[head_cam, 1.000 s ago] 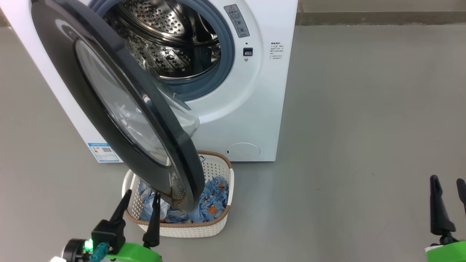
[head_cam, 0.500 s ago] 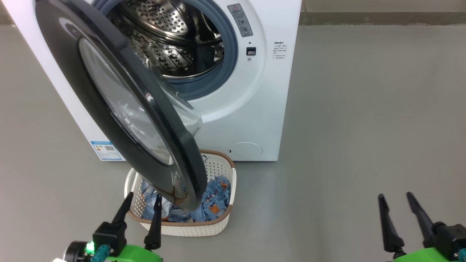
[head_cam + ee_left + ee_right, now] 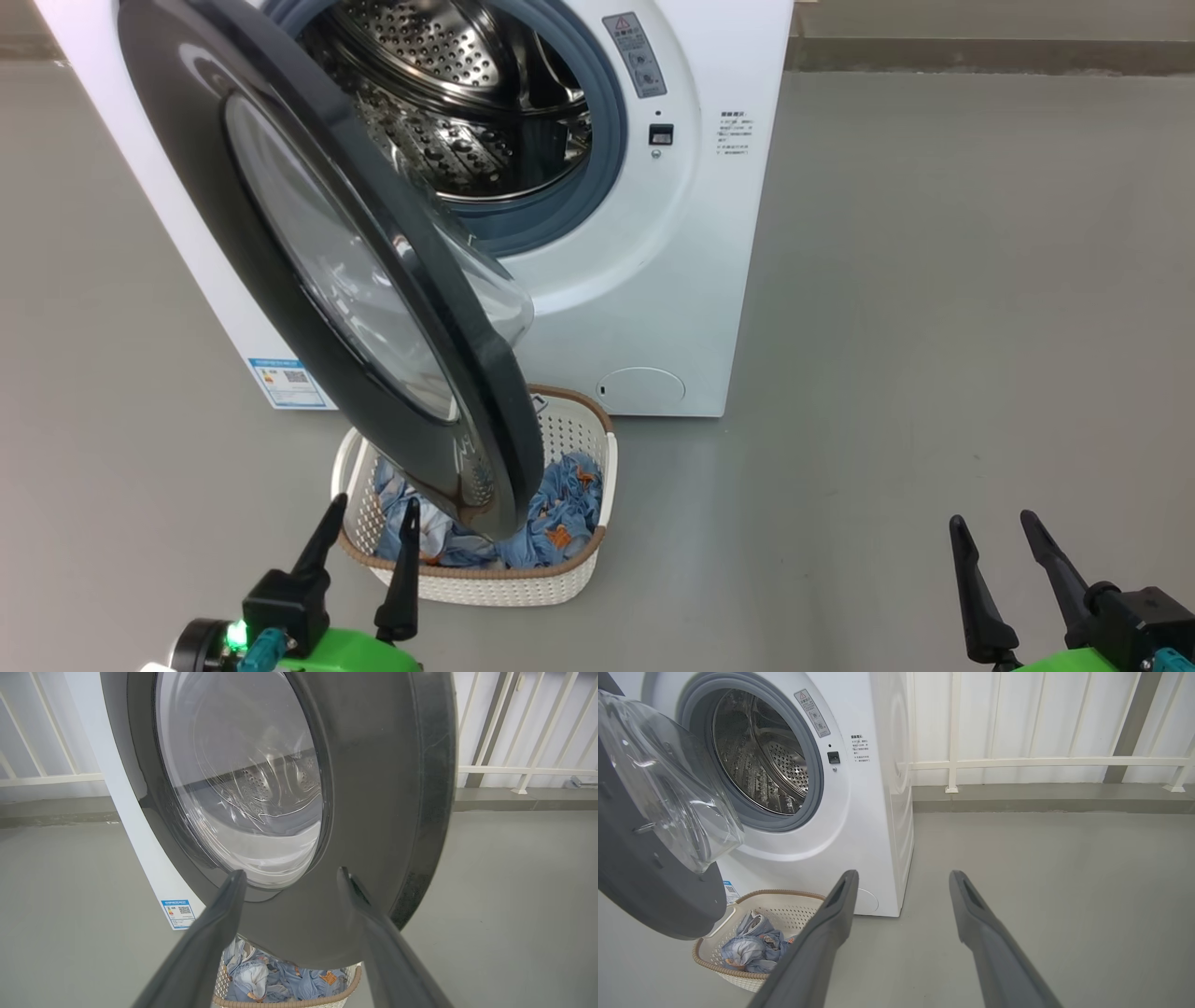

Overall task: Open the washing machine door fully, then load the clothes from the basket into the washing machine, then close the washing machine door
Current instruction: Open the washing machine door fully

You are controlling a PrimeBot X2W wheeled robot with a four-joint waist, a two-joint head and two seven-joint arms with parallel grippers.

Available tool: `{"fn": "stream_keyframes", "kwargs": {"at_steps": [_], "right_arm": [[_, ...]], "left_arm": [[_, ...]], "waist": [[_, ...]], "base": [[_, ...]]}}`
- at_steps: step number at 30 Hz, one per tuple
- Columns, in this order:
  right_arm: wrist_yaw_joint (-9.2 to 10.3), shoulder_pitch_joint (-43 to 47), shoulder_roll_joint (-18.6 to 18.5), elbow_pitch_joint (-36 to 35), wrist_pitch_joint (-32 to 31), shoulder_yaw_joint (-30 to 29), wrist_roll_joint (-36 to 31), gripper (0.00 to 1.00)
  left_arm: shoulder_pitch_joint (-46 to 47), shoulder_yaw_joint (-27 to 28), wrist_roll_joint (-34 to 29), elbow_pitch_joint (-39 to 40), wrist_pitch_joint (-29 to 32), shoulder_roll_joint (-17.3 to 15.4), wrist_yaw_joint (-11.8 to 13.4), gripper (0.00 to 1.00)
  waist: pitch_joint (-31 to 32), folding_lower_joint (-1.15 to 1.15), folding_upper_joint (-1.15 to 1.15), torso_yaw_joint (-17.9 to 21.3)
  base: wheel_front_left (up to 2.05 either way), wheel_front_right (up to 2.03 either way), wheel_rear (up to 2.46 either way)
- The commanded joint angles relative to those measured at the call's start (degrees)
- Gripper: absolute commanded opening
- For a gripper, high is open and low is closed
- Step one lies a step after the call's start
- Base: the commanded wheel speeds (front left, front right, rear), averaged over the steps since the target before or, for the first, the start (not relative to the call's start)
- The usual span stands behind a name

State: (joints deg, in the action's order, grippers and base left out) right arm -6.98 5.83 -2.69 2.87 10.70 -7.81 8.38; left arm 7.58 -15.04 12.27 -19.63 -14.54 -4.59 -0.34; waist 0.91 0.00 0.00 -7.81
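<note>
Black glossy-rimmed washing machine door (image 3: 336, 271) half-open | left claw (image 3: 374, 504) apart | right claw (image 3: 991, 519) apart

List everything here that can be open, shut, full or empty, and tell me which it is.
washing machine door: partly open.
drum: no clothes visible inside.
basket: holding the clothes.
left pincer: open, empty.
right pincer: open, empty.

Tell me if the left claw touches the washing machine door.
Cannot tell. In the left wrist view the left claw overlaps the rim of the washing machine door; neither gap nor contact shows plainly.
</note>
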Motion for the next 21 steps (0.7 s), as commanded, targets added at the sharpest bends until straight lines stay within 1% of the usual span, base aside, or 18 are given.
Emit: {"fn": "stream_keyframes", "kwargs": {"at_steps": [1,16,17,18,19,20,21], "right_arm": [[-0.51,-0.66,-0.42,-1.16,0.29,1.61,-0.73,1.0],[-0.51,-0.63,-0.24,-0.21,0.86,1.69,-1.26,1.0],[-0.51,-0.59,-0.23,-0.2,0.88,1.67,-1.27,1.0],[-0.51,-0.58,-0.23,-0.17,0.9,1.68,-1.3,1.0],[-0.51,-0.61,-0.23,-0.13,0.91,1.7,-1.32,1.0],[-0.51,-0.63,-0.22,-0.08,0.92,1.73,-1.32,1.0],[-0.51,-0.65,-0.22,-0.04,0.94,1.79,-1.32,1.0]], "left_arm": [[1.69,1.68,0.09,1.05,-0.46,-0.55,-0.12,1.0],[1.58,1.69,-0.06,0.92,-0.46,-0.47,-0.07,1.0],[1.58,1.69,-0.05,0.91,-0.46,-0.48,-0.09,0.92],[1.58,1.69,-0.04,0.89,-0.46,-0.49,-0.1,0.47],[1.58,1.7,-0.01,0.85,-0.46,-0.51,-0.1,0.17],[1.58,1.69,-0.02,0.81,-0.46,-0.53,-0.1,0.0],[1.6,1.67,-0.03,0.76,-0.46,-0.54,-0.1,0.0]], "waist": [[0.06,0.0,0.0,-0.1],[0.18,0.0,0.0,0.03],[0.16,0.0,0.0,0.07],[0.15,0.0,0.0,0.13],[0.15,0.0,0.0,0.19],[0.16,0.0,0.0,0.25],[0.16,0.0,0.0,0.3]], "base": [[0.0,0.0,0.0],[0.0,0.0,0.0],[0.0,0.0,0.0],[0.0,0.0,0.0],[0.0,0.0,0.0],[0.0,0.0,0.0],[0.0,0.0,0.0]]}}
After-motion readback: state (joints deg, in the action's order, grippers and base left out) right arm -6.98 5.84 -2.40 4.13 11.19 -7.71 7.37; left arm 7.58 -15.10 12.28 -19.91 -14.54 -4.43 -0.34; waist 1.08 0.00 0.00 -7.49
